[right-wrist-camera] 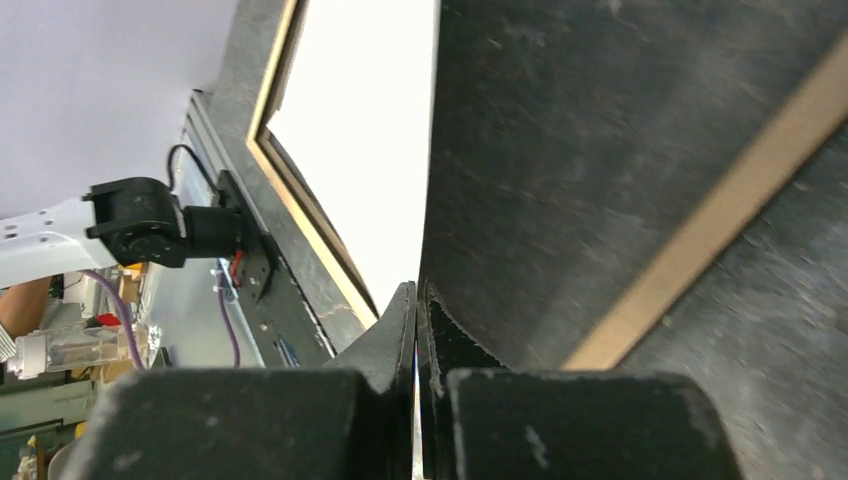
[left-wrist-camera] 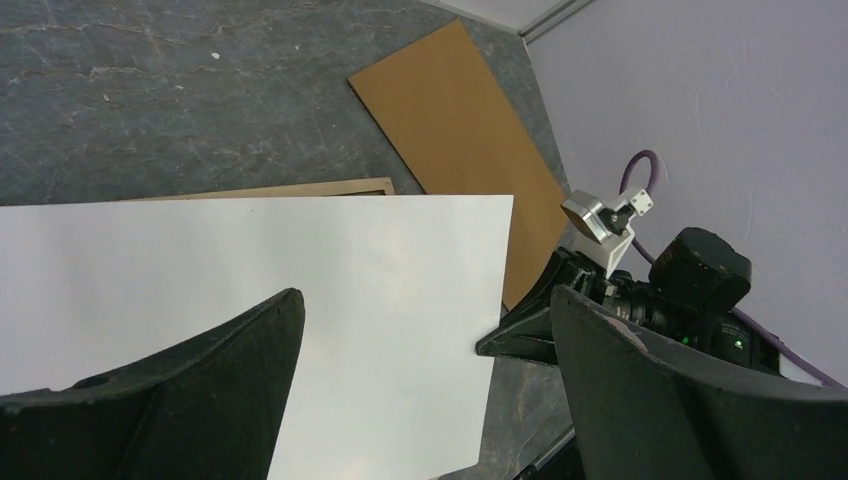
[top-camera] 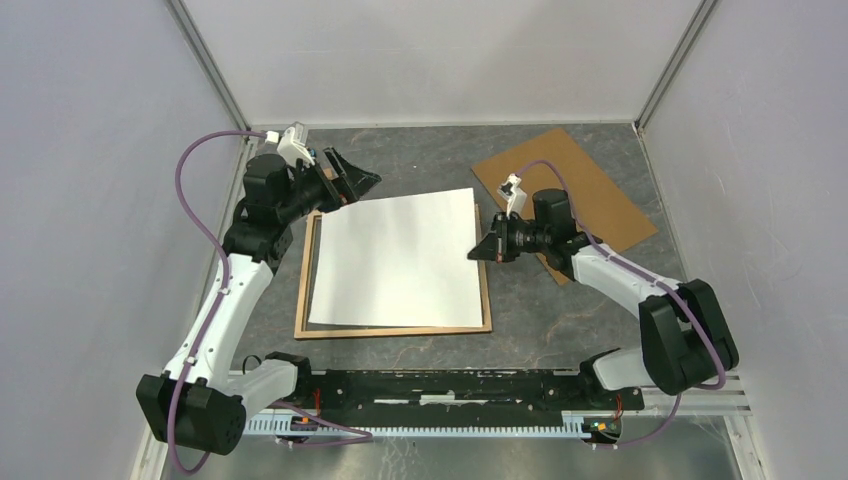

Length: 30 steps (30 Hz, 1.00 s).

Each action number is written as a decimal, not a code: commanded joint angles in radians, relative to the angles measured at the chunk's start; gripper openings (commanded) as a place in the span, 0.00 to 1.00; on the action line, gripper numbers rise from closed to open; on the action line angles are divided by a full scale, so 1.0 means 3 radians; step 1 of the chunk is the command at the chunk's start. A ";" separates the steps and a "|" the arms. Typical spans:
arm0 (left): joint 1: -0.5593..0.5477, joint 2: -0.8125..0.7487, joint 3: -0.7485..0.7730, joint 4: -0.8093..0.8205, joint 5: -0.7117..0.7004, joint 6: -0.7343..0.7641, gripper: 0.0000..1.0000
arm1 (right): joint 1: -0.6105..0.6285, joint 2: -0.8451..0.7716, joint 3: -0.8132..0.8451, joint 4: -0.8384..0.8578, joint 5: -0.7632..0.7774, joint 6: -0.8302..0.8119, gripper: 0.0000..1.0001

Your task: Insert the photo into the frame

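Right gripper [top-camera: 478,252] clamped on photo [top-camera: 400,260] edge; left gripper [top-camera: 358,180] gaping

Top view: photo lies white side up, skewed, over the frame [top-camera: 400,328], which rests wood-back up on the grey table [top-camera: 430,150]. Right fingers closed at the sheet's right edge. Left gripper hovers at its far left corner, holding nothing. Brown cardboard board [top-camera: 590,185] far right, partly under the right arm.

Left wrist: both fingers [left-wrist-camera: 200,400] spread wide above the white sheet. A strip of frame rail shows past its far edge, board beyond. Right gripper's tip meets the sheet's edge.

Right wrist: fingers pressed together, the sheet's edge running into the seam between them. Frame rail shows left of the sheet.
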<state>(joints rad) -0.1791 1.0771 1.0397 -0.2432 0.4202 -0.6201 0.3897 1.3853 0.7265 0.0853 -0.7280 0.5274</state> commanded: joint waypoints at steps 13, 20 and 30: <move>-0.0070 -0.0009 0.0006 0.0143 0.0027 0.0002 0.98 | -0.0238 0.1106 0.0953 -0.1182 -0.0139 -0.1086 0.00; -0.0093 0.0072 0.0012 0.0141 0.0055 -0.0006 0.98 | -0.0169 0.1352 0.1226 -0.1286 -0.0160 -0.1209 0.00; -0.0104 0.0053 -0.0014 0.0142 -0.0085 0.0067 0.98 | -0.0031 0.1539 0.1494 -0.1273 -0.0044 -0.1204 0.00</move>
<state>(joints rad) -0.2054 1.1015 1.0397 -0.2333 0.4160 -0.6201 0.3634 1.8290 1.1099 -0.3092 -0.7479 0.1867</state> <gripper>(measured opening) 0.978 0.004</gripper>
